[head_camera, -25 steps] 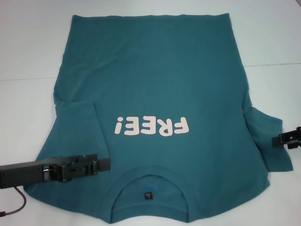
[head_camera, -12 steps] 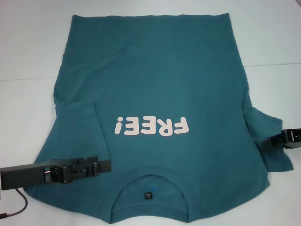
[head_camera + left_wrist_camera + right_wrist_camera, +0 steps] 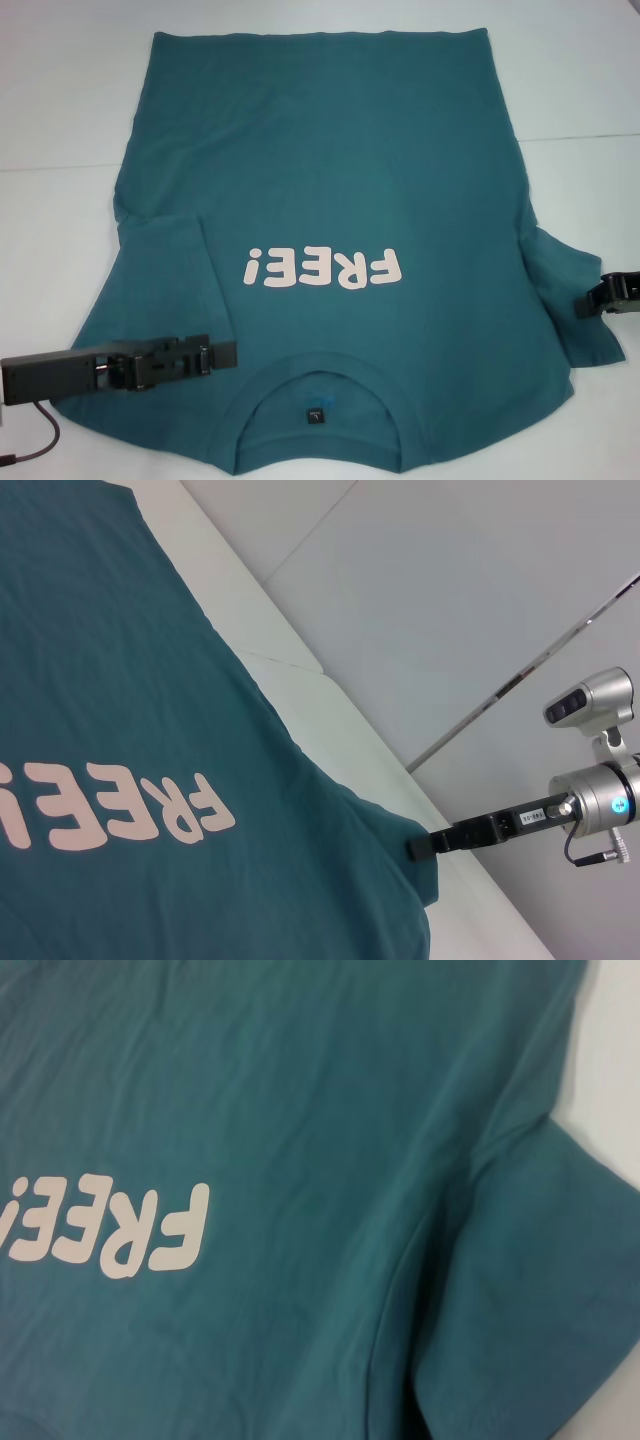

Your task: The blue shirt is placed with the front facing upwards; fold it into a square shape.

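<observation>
The blue shirt lies flat on the white table, front up, collar and dark neck tag nearest me. Its "FREE!" lettering reads upside down. The sleeve on my left is folded in over the body. The sleeve on my right still spreads outward. My left gripper hovers over the shoulder just left of the collar. At the outer edge of the right sleeve sits my right gripper; the left wrist view shows its tip against the cloth edge.
The white table surrounds the shirt, with a seam line across its right side. A thin cable trails from the left arm near the front left corner. The right arm's wrist and camera hang beyond the table edge.
The right gripper pushed in toward the right sleeve, then drew back a little to the right. The left arm sank slightly; its tip stays beside the collar. The shirt looks unchanged.
</observation>
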Motion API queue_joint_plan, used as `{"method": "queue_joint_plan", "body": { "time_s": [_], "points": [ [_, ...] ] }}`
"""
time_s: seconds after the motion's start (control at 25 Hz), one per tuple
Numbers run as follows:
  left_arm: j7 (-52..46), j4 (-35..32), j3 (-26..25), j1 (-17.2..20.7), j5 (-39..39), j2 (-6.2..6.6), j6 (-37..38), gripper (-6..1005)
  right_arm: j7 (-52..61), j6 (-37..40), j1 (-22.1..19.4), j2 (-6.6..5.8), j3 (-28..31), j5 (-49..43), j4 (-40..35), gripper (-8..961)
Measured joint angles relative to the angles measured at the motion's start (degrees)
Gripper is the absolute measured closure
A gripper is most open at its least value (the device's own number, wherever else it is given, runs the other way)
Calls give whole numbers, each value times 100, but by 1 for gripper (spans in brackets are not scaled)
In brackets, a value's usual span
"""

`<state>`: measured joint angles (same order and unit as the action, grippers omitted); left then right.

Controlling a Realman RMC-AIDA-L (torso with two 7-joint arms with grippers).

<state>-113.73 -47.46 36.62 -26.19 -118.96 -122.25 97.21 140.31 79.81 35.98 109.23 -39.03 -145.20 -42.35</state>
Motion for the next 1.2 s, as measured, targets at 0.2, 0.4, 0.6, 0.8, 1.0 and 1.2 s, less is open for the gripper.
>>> {"method": "queue_joint_plan", "body": {
  "time_s": [0.2,0.4,0.6,0.8,1.0,1.2],
  "points": [
    [-1,1,-22,0,4,-1,0,234,125,31,-24,-49,13,-39,-60,937],
    [-4,8,-23,4,5,-4,-10,233,367,-86,-44,-120,41,-138,-71,937],
    [-7,10,-24,42,2,-9,-19,233,437,-129,53,-186,10,-193,-72,936],
    [-47,18,-32,63,4,-3,-19,233,656,-105,279,-310,13,-565,-78,936],
    [-68,18,-32,63,-10,-1,-26,233,791,5,419,-427,6,-676,-80,935],
    [-79,18,-32,62,7,9,-27,233,918,99,499,-553,4,-697,-81,935]
  ]
}}
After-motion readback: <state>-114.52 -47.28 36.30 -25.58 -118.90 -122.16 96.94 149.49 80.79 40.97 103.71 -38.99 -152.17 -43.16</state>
